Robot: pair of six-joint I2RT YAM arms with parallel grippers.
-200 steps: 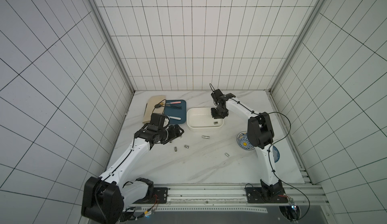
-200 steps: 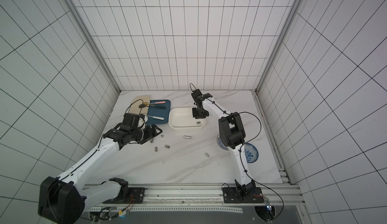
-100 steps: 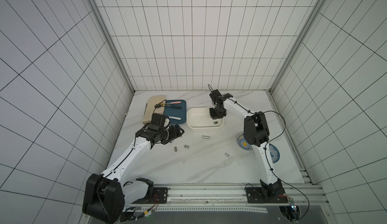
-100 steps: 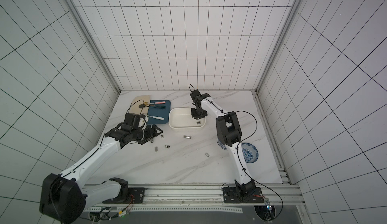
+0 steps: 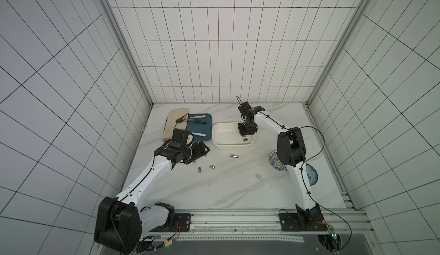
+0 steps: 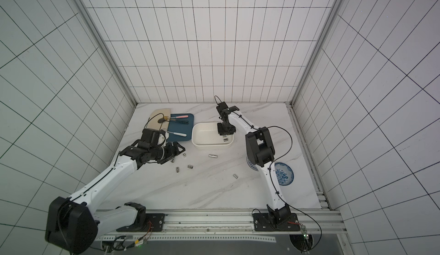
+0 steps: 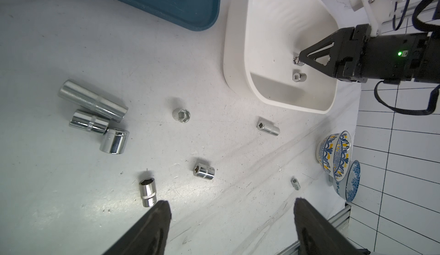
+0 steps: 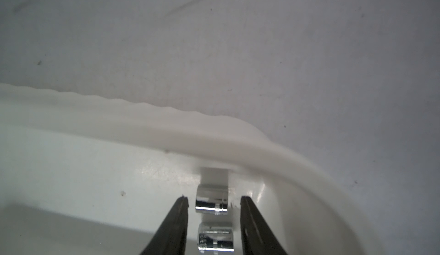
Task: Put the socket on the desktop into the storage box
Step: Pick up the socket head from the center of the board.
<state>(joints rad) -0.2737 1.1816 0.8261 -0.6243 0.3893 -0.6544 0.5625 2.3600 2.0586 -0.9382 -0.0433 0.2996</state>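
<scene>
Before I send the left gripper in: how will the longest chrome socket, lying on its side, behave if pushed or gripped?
The long chrome socket lies on its side on the smooth white marble desktop, so a push would probably roll it. Its polished round wall looks slippery. The shorter chrome socket right beside it would likely shift too.

Even diffuse light, soft shadows; right wrist view blurry, dim.

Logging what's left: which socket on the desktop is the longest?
The long chrome socket, lying on its side in the cluster of three; all the others are shorter.
</scene>
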